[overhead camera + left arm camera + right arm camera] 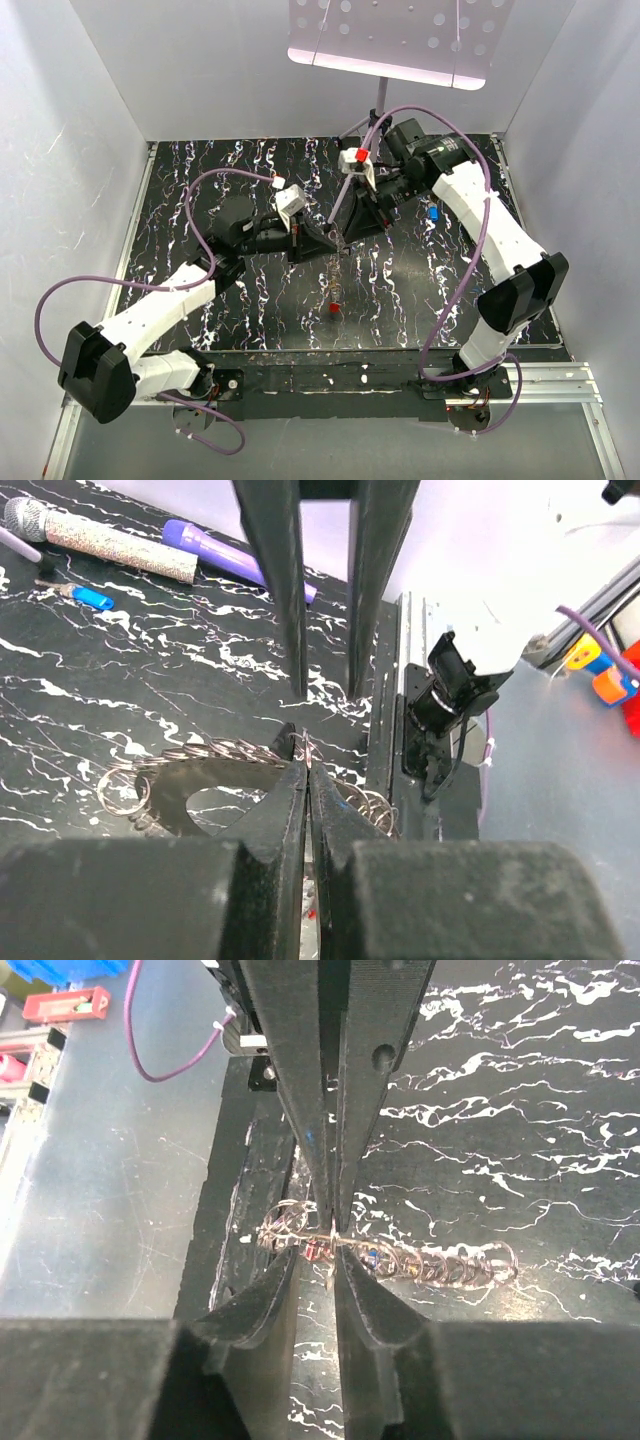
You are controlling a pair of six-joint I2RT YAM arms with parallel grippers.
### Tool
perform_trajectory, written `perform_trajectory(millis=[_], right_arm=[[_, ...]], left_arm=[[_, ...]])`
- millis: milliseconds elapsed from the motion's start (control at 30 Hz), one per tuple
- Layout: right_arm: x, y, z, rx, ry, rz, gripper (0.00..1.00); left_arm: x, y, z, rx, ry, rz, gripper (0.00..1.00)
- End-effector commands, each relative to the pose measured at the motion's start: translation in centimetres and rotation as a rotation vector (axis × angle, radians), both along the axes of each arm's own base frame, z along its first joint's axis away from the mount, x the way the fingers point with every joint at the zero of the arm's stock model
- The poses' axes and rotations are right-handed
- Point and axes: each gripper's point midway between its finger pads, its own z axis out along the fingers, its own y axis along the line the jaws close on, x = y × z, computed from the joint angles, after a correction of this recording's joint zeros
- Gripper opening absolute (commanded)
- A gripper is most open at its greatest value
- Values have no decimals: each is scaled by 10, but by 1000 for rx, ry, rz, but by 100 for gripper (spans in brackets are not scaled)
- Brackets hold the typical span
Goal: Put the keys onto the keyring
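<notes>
Seen from above, white walls stand round a black surface (200,170); a red key (334,307) hangs toward 6 o'clock above it. Left wrist: the left gripper (308,768) pinches the keyring (200,752), which trails toward 9 o'clock. Right wrist: the right gripper (330,1258) stands slightly spread over it.

A black tabletop (250,320) veined with white marbling carries a blue-headed key, with a silver-grey keyring (200,752) and a red-headed key (334,307) held above it; purple cables (232,172) trail from white-and-black arms (165,305).
</notes>
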Motion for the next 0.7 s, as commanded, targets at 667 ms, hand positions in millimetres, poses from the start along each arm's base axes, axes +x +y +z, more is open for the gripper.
perform_trajectory(millis=[667], right_arm=[[22,-6,68,174,169,-221,38]], left_arm=[[11,10,86,-474,2,146,0]])
